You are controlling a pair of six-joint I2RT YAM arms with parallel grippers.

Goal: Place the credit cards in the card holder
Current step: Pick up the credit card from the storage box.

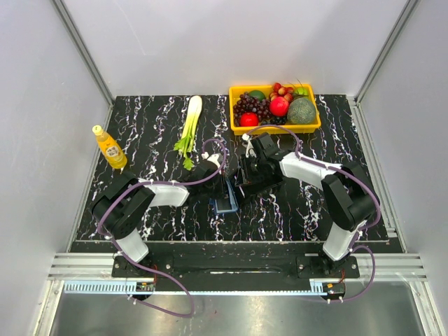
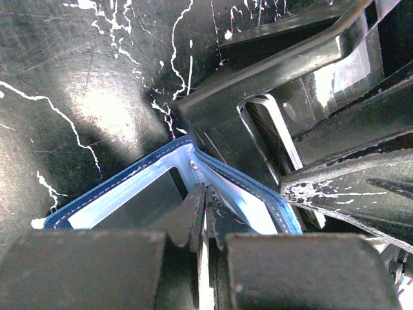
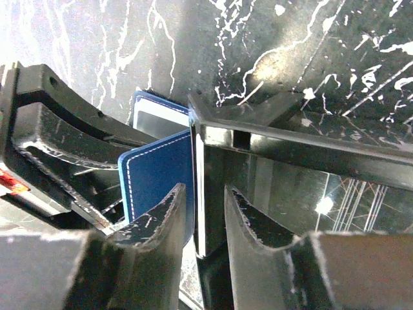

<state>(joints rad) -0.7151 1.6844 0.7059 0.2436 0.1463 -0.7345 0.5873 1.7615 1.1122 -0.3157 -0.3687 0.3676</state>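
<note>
Left pincer (image 2: 205, 216): fingers pressed together with no gap showing, tips nipped on a thin leaf of the card holder (image 2: 240, 201). The holder lies spread open right under those tips. Its paler blue inside faces up at me, and a navy border with white stitching runs off to either side. It rests on the black marbled table (image 2: 97, 97).

Right pincer (image 3: 204, 190): fingers parted, nothing gripped. An upright corner of the black tray (image 3: 290, 139) stands in the gap, with a thin pale strip down its near edge. Whether that strip is card or tray rim, I cannot tell. Neither tip clearly bears on it.

From my right wrist, one navy panel of the holder stands upright just outside the finger (image 3: 155, 226) on that side, close against the tray corner. My left pincer's dark fingers reach onto that panel from the far side.

From my left wrist, the tray sits just beyond the holder, its corner at the holder's fold. A few pale edges (image 2: 277, 126) lean together inside it, too unclear to name.

From above, the two pincers sit nearly nose to nose, mid-table. Well beyond the right pincer is a yellow basket (image 1: 311, 127) of fruit. Beyond the left pincer is a green stalk vegetable (image 1: 189, 122), and farther off to its left a yellow bottle (image 1: 110, 147).
</note>
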